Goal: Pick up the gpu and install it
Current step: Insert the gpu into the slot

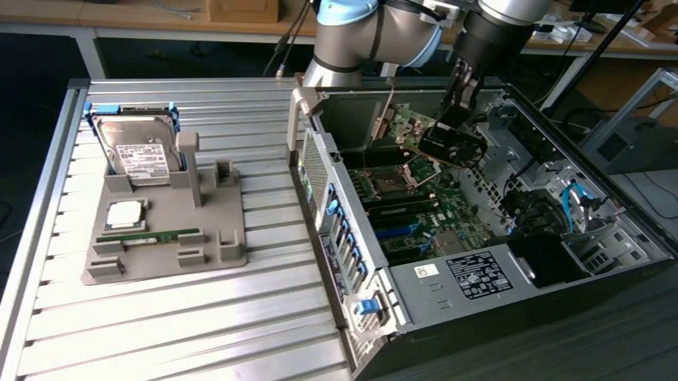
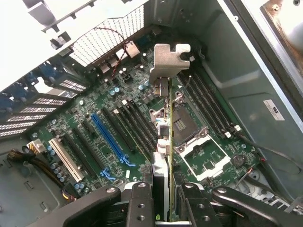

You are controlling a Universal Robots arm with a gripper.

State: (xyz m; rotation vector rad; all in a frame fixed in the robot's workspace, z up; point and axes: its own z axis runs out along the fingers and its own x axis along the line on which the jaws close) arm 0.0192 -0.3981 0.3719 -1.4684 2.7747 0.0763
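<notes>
Upper right in the exterior view, the black metal gripper (image 2: 165, 204) clamps the thin flat gpu (image 1: 453, 145) with silver bracket (image 2: 169, 59), above the green motherboard (image 2: 80, 118).

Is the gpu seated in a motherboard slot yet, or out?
Out. The gpu hangs edge-on, clamped in the gripper, above the motherboard; the expansion slots lie empty.

I'm working in a robotics lab (or an electronics workshop). An opened computer tower (image 1: 350, 238) sits under my gripper (image 1: 456, 125), a grey parts fixture (image 1: 217, 238) rests on the slatted aluminium table (image 1: 212, 317) beside it, and cluttered wooden workbenches (image 1: 127, 16) stand beyond.
</notes>
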